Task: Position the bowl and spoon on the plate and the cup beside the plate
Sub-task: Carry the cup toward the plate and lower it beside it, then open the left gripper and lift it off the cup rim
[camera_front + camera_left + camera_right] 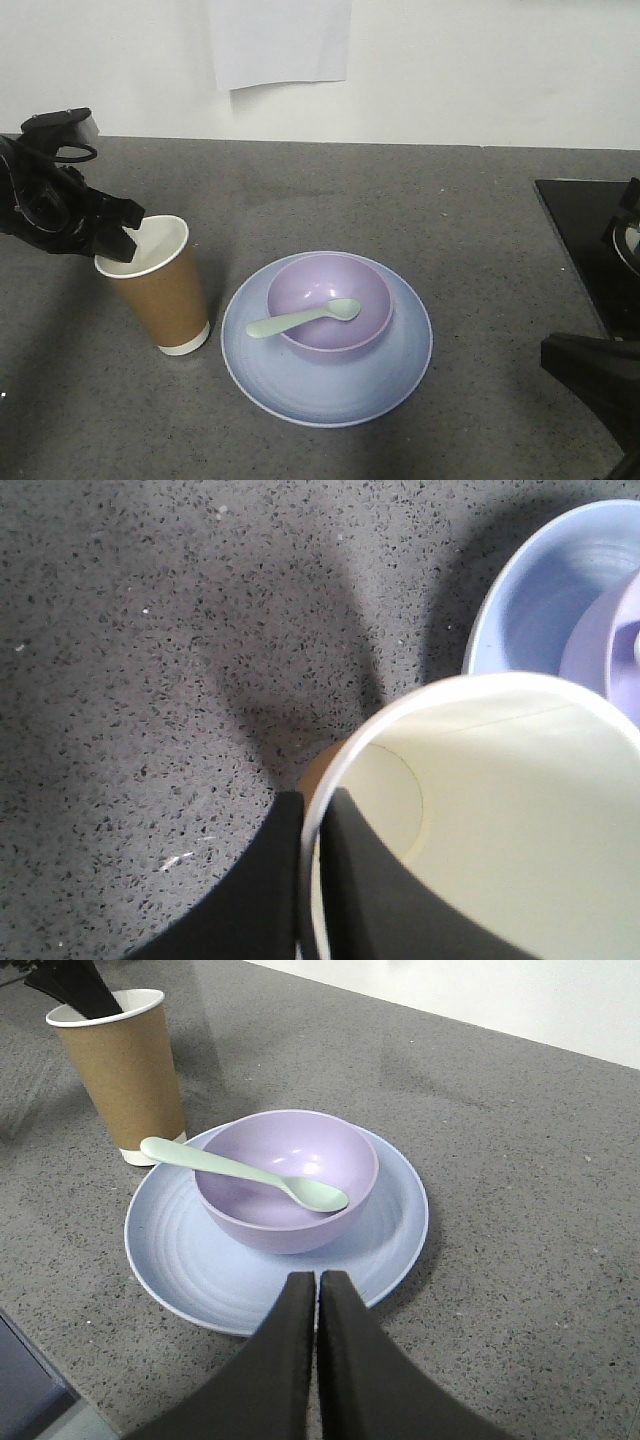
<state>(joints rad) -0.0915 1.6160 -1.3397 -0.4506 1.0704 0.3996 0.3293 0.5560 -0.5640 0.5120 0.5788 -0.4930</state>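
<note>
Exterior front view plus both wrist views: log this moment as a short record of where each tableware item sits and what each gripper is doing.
plate: flat on the grey counter
bowl: upright on the plate
spoon: scoop end inside the bowl, handle resting over its rim toward the cup
cup: upright on the counter beside the plate
left gripper: at the cup's rim, one finger inside and one outside
right gripper: shut, empty, raised off to the right of the plate

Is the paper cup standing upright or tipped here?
Upright: the cup stands on its white base band beside the plate, while the left gripper pinches its rim.
</note>
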